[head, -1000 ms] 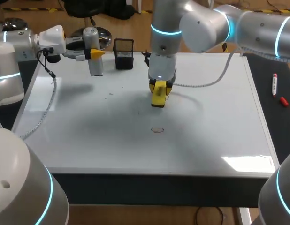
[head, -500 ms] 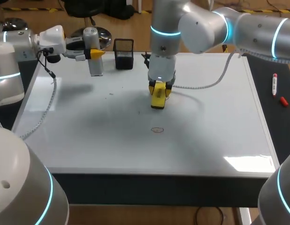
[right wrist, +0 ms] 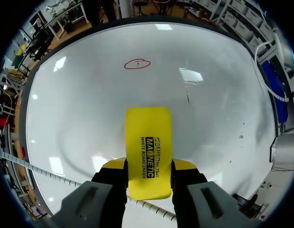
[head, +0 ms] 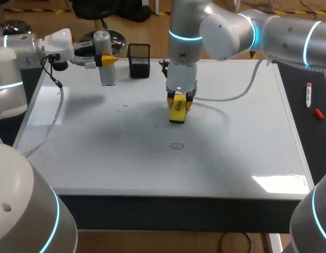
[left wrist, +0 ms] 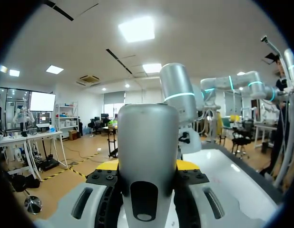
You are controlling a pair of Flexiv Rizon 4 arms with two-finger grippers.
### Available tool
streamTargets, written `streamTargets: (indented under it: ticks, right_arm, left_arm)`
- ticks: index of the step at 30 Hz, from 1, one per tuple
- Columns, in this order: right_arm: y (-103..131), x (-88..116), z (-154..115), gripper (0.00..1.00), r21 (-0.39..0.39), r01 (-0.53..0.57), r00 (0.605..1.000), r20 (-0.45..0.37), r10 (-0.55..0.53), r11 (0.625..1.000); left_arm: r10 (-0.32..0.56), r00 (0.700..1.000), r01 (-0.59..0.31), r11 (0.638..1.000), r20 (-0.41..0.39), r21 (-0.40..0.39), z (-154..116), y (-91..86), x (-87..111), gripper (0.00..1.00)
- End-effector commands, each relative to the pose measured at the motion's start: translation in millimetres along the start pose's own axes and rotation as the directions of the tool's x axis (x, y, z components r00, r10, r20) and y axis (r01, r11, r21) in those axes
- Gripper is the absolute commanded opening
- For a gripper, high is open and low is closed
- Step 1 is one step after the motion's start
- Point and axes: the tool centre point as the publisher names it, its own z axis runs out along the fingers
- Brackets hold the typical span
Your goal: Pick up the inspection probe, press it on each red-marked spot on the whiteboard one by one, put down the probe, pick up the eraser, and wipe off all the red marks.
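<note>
Well, probing looks done and wiping is underway. The right pincer is clamped on the yellow eraser from both sides, approx mid-table, nearer the far edge. One red mark is left unwiped, ahead of the eraser toward the near edge. The left pincer is closed round the probe at the far-left corner, so the probe isn't released yet.

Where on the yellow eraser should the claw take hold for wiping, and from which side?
Across its two long edges, near the back end, from above, as the right claw holds the eraser now: the flat oblong block fits the claw's span, and its front part juts free toward the red mark.
</note>
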Motion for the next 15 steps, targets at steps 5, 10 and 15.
streamTargets:
  ticks: [5,10,15]
  right_arm:
    - [-0.9,10.0,2.7,0.0,-0.002,-0.021,1.0,-0.006,0.021,1.0]
    - [-0.7,22.6,5.0,0.0,-0.006,-0.048,0.999,-0.01,0.048,0.999]
    - [-0.8,33.9,6.0,0.0,-0.006,-0.073,0.997,-0.014,0.073,0.997]
  left_arm:
    - [0.003,1.0,-0.003,1.0,0.004,0.0,0.6,-0.6,0.9,0.0]
    - [0.003,1.0,-0.003,1.0,0.004,0.0,0.6,-0.6,0.9,0.0]
    - [0.003,1.0,-0.003,1.0,0.004,0.0,0.6,-0.6,0.9,0.0]
